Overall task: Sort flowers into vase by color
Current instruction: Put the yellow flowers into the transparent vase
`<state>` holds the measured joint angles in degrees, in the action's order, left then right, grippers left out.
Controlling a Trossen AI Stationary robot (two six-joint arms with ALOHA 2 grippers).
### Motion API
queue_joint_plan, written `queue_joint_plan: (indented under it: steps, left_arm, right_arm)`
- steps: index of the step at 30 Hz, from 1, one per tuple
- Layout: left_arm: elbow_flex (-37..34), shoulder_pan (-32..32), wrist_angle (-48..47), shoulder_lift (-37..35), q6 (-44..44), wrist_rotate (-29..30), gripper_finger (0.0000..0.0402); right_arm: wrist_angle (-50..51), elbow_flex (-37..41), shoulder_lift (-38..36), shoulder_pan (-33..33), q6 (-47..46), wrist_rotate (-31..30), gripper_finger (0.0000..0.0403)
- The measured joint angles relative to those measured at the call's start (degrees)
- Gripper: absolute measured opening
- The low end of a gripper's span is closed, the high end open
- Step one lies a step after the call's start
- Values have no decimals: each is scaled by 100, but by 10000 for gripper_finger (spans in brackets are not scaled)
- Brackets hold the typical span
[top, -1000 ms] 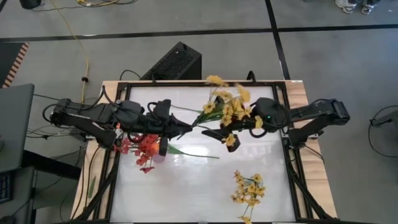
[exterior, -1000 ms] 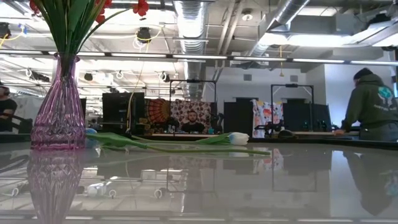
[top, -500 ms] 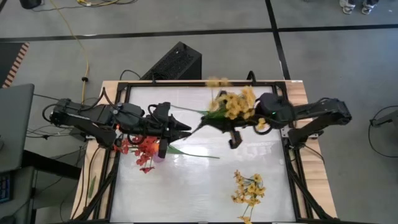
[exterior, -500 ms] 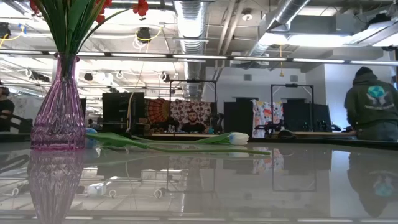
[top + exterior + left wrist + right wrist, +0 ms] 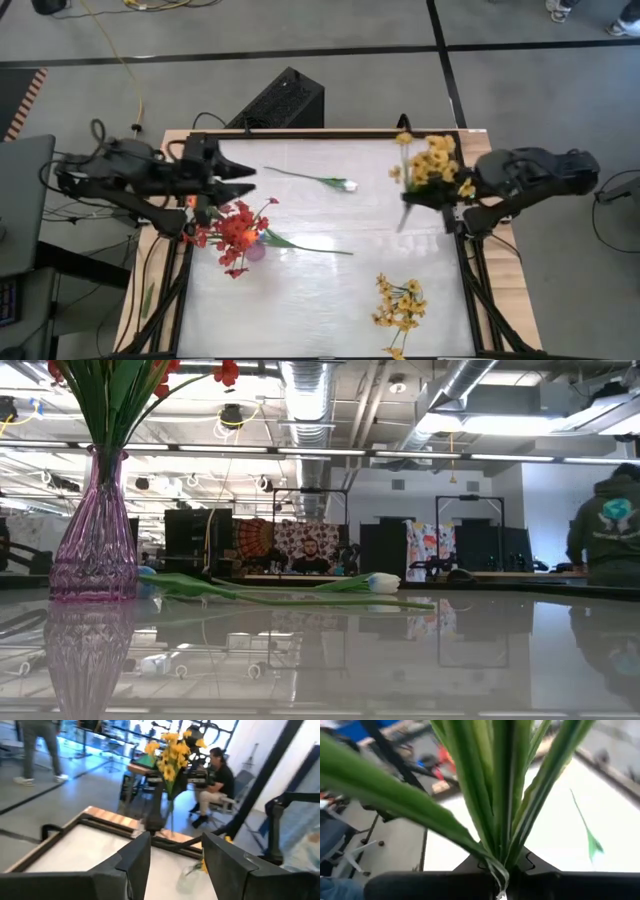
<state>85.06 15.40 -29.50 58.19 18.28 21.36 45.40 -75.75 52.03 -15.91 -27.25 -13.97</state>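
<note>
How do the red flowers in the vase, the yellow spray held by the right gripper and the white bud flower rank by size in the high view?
1. red flowers
2. yellow spray, looks close to the red; it is lifted, so unsure
3. white bud flower, smallest

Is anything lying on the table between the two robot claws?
Yes. In the high view, one white-budded flower lies between the left gripper and the right gripper, which holds the yellow spray.
</note>
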Motion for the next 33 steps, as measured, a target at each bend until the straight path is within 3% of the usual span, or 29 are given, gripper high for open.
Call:
queue_joint_plan:
  steps: [4,10,18,27,33]
  left_arm:
    - [0,118,-459,-267,65,453,165]
    - [-2,282,-1025,-346,391,1035,165]
    - [-2,330,-1200,-270,492,1122,165]
    - [-2,325,-1197,-268,497,1611,165]
    - [-2,325,-1193,-212,499,1670,165]
  right_arm:
    - [1115,82,-215,-770,-1314,-470,33]
    - [1355,657,-194,-2354,-2614,-1527,34]
    - [1218,1341,-107,-4351,-4529,-3708,35]
    - [1530,1532,651,-5222,-5861,-4763,35]
    - [1731,1530,1192,-5293,-6485,-4816,36]
